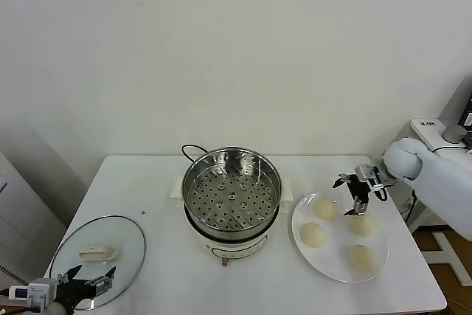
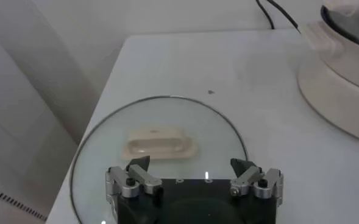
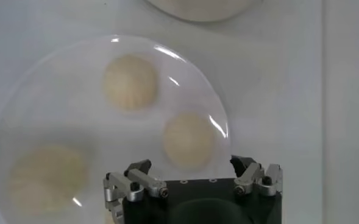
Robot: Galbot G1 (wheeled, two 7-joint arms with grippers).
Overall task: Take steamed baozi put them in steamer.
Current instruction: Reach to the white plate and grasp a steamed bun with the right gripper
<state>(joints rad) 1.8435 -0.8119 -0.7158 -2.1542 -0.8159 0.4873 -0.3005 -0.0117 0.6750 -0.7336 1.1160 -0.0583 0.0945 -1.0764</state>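
On the white table [image 1: 147, 182], near its middle, the steamer [image 1: 231, 195] stood uncovered — a shiny steel pot with a perforated tray, seated on a white base, a black cord [image 1: 193, 150] running off behind it. To its right lay a white plate [image 1: 372, 271] carrying four steamed baozi [image 1: 313, 234], all cream-white and round, none touching another. No bun was in the steamer.

The right gripper [image 1: 355, 194] hung above the far edge of the plate, between the two rear buns, its fingers spread apart and holding nothing. In the right wrist view the fingertips [image 3: 138, 168] framed one bun from above, with clear space between metal and dough; contact was not evident.

At the near left corner of the table a glass lid [image 1: 125, 237] with a white handle [image 1: 96, 252] lay flat. The left gripper [image 1: 87, 280] was parked at the lid's near rim — fingers wide apart, empty. It was not touching the glass.
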